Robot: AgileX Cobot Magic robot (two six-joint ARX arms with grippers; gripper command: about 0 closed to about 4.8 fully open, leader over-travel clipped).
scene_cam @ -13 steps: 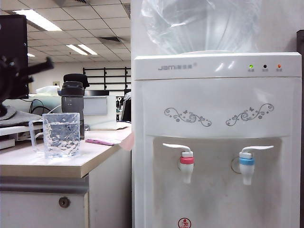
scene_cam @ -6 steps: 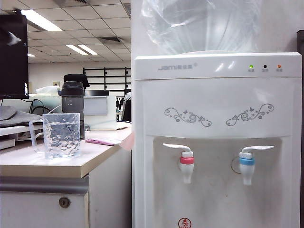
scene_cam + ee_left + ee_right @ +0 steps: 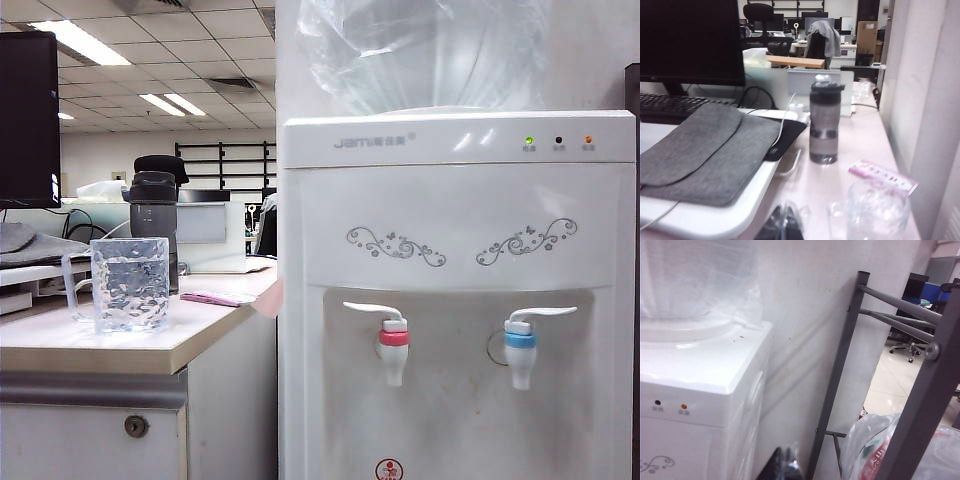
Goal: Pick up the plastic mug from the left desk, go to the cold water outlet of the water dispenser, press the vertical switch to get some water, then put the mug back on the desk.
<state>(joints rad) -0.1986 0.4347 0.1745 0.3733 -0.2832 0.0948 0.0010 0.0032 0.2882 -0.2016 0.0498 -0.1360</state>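
The clear plastic mug [image 3: 130, 285] stands upright on the cream top of the left desk [image 3: 150, 345], with its handle to the left and nothing holding it. The left wrist view shows the mug [image 3: 875, 210] just beside my left gripper [image 3: 785, 222], which is shut, empty and apart from the mug. The white water dispenser [image 3: 455, 200] stands to the right of the desk. Its cold water outlet [image 3: 520, 345] has a blue collar, and the vertical switch [image 3: 545, 313] sticks out above it. My right gripper [image 3: 785, 462] hangs shut and empty beside the dispenser's upper side [image 3: 700, 370]. Neither arm appears in the exterior view.
A smoky-grey bottle [image 3: 153, 215] stands behind the mug, with a pink packet [image 3: 212, 298] to its right. A monitor [image 3: 690, 40], a keyboard and a grey sleeve [image 3: 705, 150] fill the desk's left. The red-collared tap [image 3: 393, 345] is left of the blue one. A grey metal rack [image 3: 900, 365] stands beside the dispenser.
The left arm, dark at the exterior view's left edge a second ago, has swung up and out of that view. The mug has stayed put on the desk.
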